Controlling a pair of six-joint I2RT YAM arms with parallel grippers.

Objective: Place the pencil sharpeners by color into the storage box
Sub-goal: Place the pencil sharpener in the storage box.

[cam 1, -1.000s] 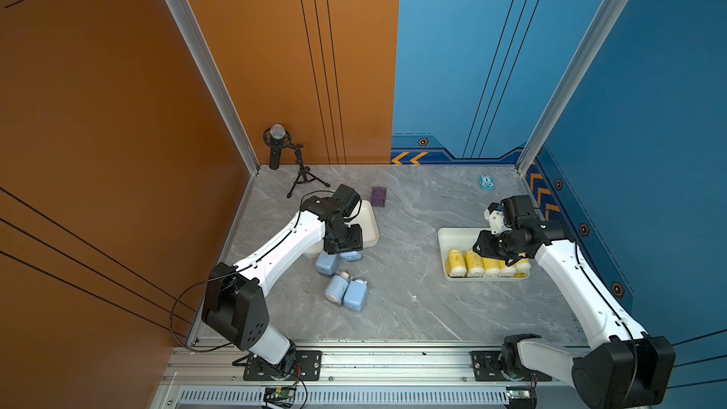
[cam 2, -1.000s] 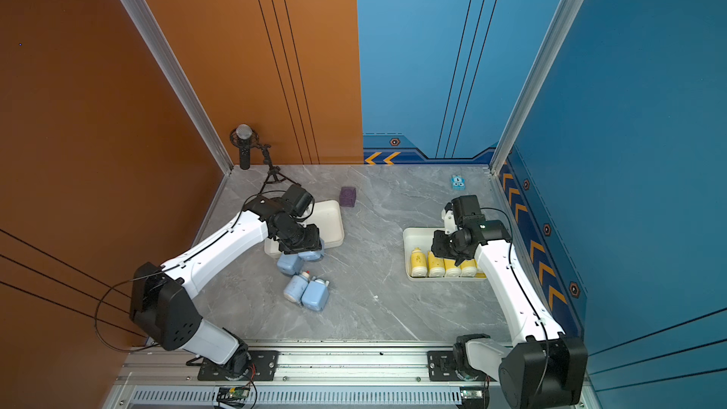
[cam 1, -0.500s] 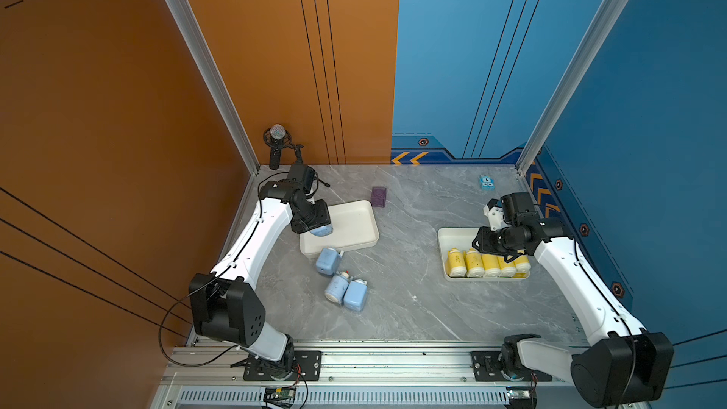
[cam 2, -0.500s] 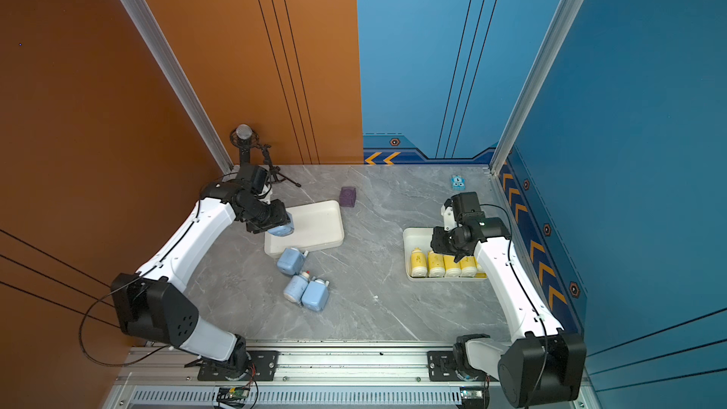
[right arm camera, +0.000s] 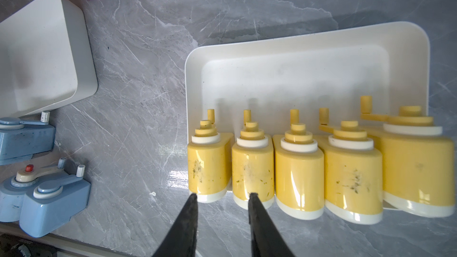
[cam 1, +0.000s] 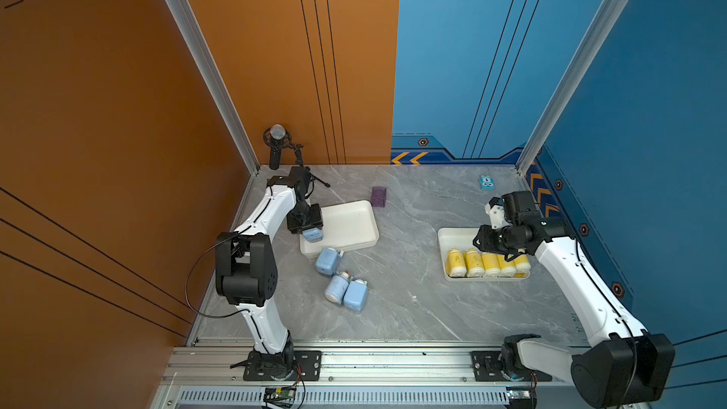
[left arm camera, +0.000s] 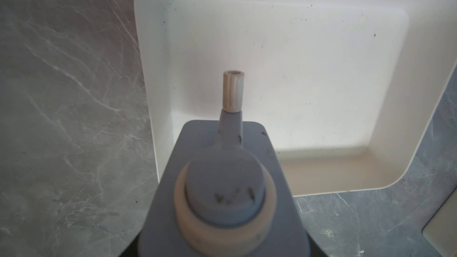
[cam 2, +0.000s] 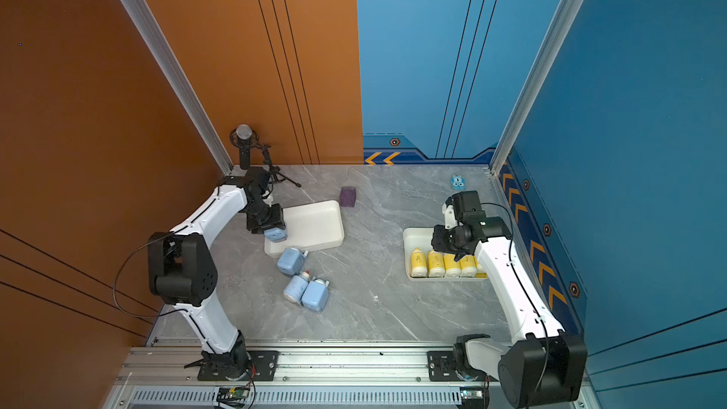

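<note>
The left jaws were closed on a held blue sharpener. It hung above the corner of the left storage box that was nearest the left edge and the front edge of the bench. Its little crank pointed out over the bare white floor of that box. I could not tell if it touched the box.

The right jaws stood a little apart with nothing between them. Their two black fingers pointed at the white bottoms of two yellow sharpeners. I could not tell if the tips touched them. All five yellow sharpeners lay side by side in a row, touching, along the front side of the right storage box. The back half of that box was bare.

A lone blue sharpener lay on the bench just beside the front side of the left storage box. A pair of blue sharpeners lay closer to the front edge, side by side and touching.

A purple block sat by the far corner of the left storage box. A small blue box with a face sat near the far right corner of the bench. A microphone stood in the far left corner.
</note>
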